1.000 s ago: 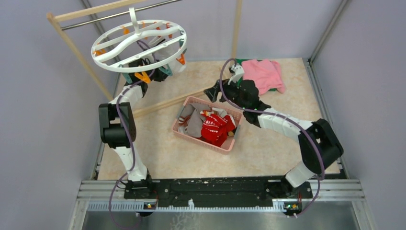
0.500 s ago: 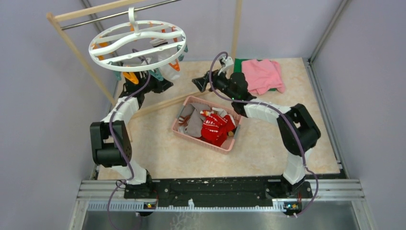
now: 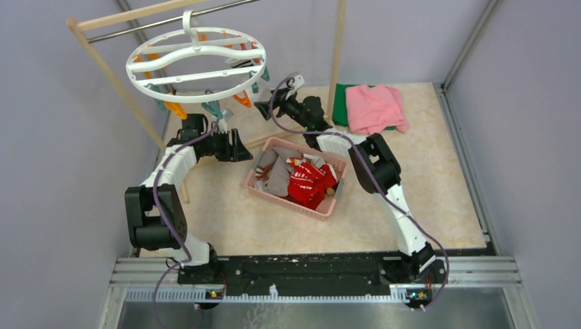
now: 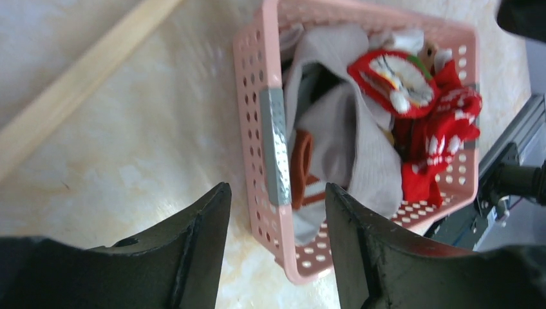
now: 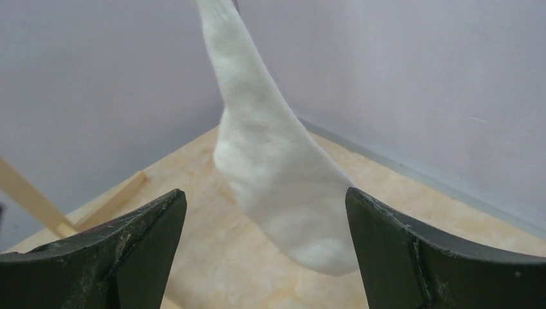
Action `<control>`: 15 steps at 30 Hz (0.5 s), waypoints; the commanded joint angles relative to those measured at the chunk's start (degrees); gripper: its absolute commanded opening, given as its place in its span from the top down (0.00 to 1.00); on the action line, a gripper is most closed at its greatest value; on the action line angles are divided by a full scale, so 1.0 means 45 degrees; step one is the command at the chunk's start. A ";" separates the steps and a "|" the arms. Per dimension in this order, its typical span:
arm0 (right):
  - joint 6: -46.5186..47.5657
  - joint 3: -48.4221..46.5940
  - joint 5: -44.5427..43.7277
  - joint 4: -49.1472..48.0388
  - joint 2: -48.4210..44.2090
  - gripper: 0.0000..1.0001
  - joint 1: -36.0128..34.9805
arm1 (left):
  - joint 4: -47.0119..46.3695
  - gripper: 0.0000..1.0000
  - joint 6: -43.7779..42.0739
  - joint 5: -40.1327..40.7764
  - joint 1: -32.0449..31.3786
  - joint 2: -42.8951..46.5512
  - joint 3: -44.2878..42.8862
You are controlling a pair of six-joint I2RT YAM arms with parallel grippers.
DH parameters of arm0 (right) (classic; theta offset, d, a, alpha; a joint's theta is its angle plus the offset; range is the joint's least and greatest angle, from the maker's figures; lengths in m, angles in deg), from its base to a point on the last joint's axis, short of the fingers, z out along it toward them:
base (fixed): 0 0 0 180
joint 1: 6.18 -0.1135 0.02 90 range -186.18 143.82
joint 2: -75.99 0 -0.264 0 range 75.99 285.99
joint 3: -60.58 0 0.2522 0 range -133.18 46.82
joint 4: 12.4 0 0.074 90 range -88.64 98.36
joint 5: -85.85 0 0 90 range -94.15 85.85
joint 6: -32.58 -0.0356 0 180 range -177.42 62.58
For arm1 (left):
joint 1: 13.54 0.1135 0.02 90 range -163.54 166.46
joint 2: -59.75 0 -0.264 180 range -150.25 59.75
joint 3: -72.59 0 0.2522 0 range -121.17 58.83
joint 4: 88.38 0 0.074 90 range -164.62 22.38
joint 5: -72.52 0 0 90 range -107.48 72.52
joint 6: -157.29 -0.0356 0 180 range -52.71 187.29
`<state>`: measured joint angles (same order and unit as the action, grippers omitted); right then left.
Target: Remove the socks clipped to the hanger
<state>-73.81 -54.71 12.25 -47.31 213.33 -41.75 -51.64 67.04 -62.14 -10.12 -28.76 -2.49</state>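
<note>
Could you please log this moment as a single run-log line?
left gripper: open, empty, at basket edge | right gripper: open, empty, facing white sock hanging from hanger | basket: socks inside

We see bright, even light over the pale table [image 3: 425, 205], shadows faint beneath the pink basket [image 3: 284, 199]. Up close, the white sock [image 5: 270, 167] looks soft-edged against a hazy wall [image 5: 418, 77].
</note>
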 commanded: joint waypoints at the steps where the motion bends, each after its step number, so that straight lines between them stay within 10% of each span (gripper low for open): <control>1: 0.0878 -0.1967 -0.0424 -0.1190 0.1242 0.07 0.0007 | 0.1378 0.36 -0.1747 -0.0715 0.0083 0.1198 0.0435; 15: 0.1747 -0.2968 0.0813 -0.1555 0.1702 0.10 -0.0048 | 0.2902 0.35 -0.3855 -0.1302 0.0104 0.1066 0.0464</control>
<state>-65.08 -62.52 10.61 -51.13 220.28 -41.75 -39.83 53.36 -65.73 -9.92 -25.41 -0.15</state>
